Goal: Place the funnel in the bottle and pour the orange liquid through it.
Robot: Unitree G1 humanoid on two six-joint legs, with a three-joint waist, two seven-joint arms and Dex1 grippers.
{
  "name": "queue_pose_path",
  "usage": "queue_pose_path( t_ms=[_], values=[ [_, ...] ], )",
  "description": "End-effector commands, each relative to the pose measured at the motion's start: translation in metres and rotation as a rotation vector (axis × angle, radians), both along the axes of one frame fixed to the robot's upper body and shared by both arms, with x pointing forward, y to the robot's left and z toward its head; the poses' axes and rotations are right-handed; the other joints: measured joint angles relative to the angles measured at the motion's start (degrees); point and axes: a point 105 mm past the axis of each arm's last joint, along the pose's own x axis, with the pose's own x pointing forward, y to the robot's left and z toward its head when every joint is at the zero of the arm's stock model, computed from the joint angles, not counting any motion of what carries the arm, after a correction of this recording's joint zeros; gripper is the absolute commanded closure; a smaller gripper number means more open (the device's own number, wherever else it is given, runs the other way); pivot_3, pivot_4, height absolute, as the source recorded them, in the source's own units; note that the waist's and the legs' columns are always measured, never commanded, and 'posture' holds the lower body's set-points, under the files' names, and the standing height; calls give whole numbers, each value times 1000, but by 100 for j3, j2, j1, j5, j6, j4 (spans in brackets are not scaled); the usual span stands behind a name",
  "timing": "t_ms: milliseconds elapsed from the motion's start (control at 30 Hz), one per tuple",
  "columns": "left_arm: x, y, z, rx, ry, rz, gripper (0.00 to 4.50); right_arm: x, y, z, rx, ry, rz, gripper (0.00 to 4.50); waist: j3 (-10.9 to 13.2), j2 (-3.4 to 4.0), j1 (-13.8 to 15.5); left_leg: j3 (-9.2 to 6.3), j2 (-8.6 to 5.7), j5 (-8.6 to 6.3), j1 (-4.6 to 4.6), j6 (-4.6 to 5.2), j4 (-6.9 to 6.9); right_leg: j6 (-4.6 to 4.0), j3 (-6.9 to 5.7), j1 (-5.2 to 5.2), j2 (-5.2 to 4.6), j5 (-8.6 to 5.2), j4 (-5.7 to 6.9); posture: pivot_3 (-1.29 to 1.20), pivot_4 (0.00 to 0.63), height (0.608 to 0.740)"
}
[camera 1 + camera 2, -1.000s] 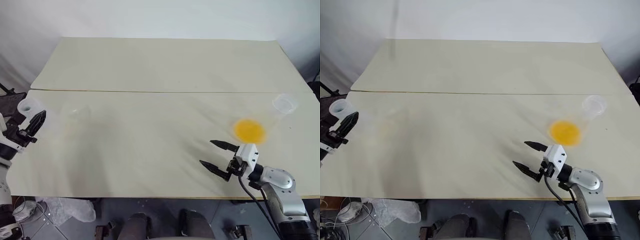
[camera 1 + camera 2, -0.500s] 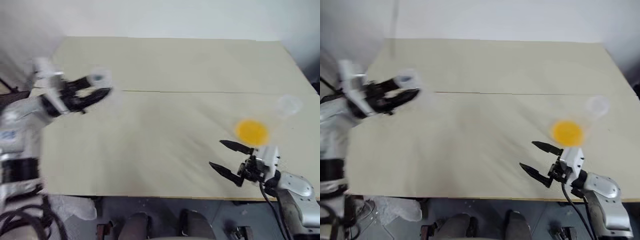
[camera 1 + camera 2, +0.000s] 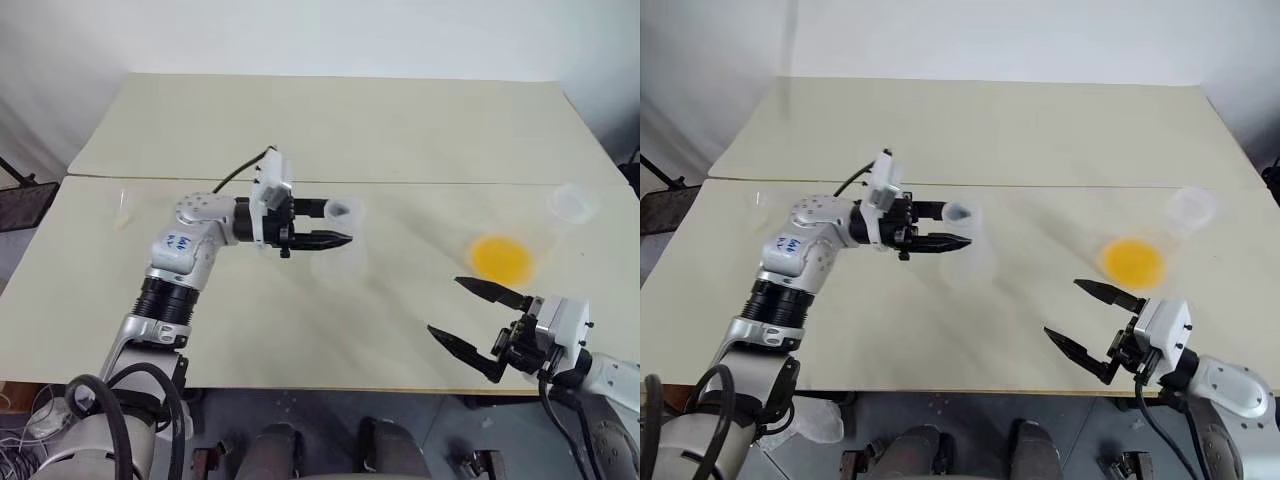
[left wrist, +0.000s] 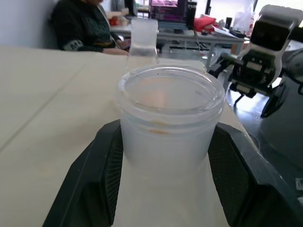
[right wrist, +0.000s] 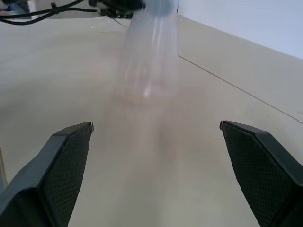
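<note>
The right gripper point(image 3: 478, 315) is hanging spread and empty over the table's point(image 3: 330, 330) near edge. Beyond it, the orange liquid point(image 3: 501, 259) is sitting in the larger flask point(image 3: 571, 203) near the right edge. Mid-table, the left gripper point(image 3: 338, 225) is pinching the bottle point(image 4: 169, 137) by its neck. Open cream surface is stretching behind to a pale wall point(image 3: 300, 35).

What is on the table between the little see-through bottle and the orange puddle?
Nothing: in the left eye view, only bare cream tabletop lies between the small clear conical flask and the round orange liquid patch.
</note>
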Motion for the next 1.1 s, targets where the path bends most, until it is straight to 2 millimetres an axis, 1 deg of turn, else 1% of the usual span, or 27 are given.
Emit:
queue_pose_path(
  t_ms=[33, 233, 467, 533, 600, 633, 767, 1100],
  values=[
    [-5, -20, 7, 9, -80, -52, 2221, -7, 2, 12, -7, -48, -46, 0, 0, 0, 16, 0, -1, 0, -2, 0, 1, 1, 0, 0, 0, 0, 0, 0, 150, 740],
    [-7, -38, 2, 14, -100, -89, 2221, -13, 2, 12, -10, -50, -102, 0, 0, 0, 67, 4, -2, 2, -1, 4, 2, 2, 5, 0, 0, 1, -1, 0, 150, 740],
    [1, -47, -9, 54, -110, -59, 2221, -17, 3, 13, -12, -51, -133, 0, 0, -1, 91, 5, -3, 3, 0, 6, 2, 2, 6, 0, 0, 1, -1, 0, 150, 740],
    [-1, -48, -9, 55, -101, -70, 2221, -18, 3, 13, -14, -51, -139, 0, 0, -1, 96, 6, -3, 3, 0, 6, 2, 2, 6, 0, 0, 1, -1, 0, 150, 740],
    [-2, -49, -12, 70, -88, -75, 1492, -18, 3, 13, -17, -50, -144, 0, 0, -1, 112, 4, -4, 3, -1, 7, 2, 2, 5, 0, -1, 1, -1, 0, 150, 740],
    [-2, -49, -13, 74, -81, -74, 1267, -18, 2, 14, -19, -51, -147, 0, 0, -1, 113, 5, -4, 3, -1, 7, 2, 2, 6, 0, -1, 1, -1, 0, 150, 740],
    [-4, -49, -14, 68, -66, -80, 29, -17, 1, 15, -22, -51, -154, 0, 0, -1, 108, 5, -4, 3, -1, 7, 3, 2, 7, 0, -1, 1, -1, 0, 150, 740],
    [-2, -43, -8, 35, -30, -43, 29, -13, -3, 19, -32, -58, -155, 0, 0, -1, 104, 4, -4, 4, 0, 8, 3, 2, 7, 0, -1, 1, 1, 0, 150, 740]
  ],
)
